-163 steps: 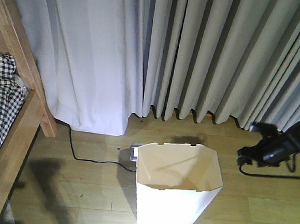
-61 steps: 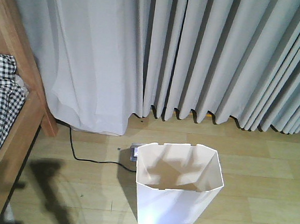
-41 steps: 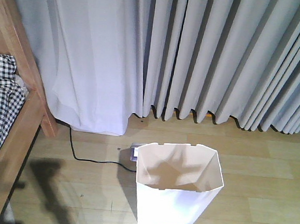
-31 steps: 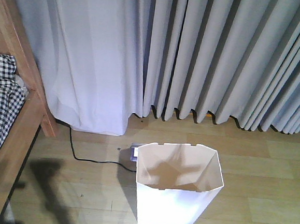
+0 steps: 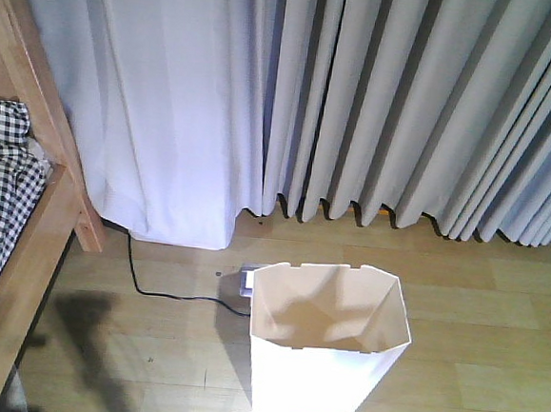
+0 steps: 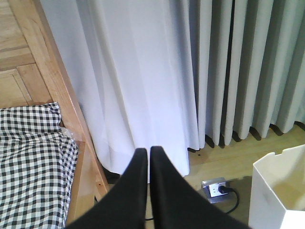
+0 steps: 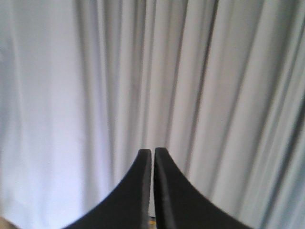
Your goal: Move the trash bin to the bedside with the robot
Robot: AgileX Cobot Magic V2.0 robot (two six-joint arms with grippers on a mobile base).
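Note:
The white trash bin [image 5: 327,344] stands upright on the wooden floor, cream inside, right of the bed; its corner also shows in the left wrist view [image 6: 281,191]. The light-brown bed frame [image 5: 34,244] with black-and-white checked bedding [image 5: 0,194] is at the left edge, and shows in the left wrist view [image 6: 57,95]. Neither arm shows in the front view. My left gripper [image 6: 148,151] is shut and empty, raised above the floor between bed and bin. My right gripper [image 7: 152,153] is shut and empty, facing the curtain.
Grey-white curtains [image 5: 360,98] hang across the whole back. A floor power socket [image 5: 247,282] with a black cord [image 5: 154,287] sits just behind the bin's left corner; it shows in the left wrist view [image 6: 217,188]. Open floor lies right of the bin.
The black right arm that stood at the right edge 2.7 s ago has left the front view. The bin and bed have stayed put.

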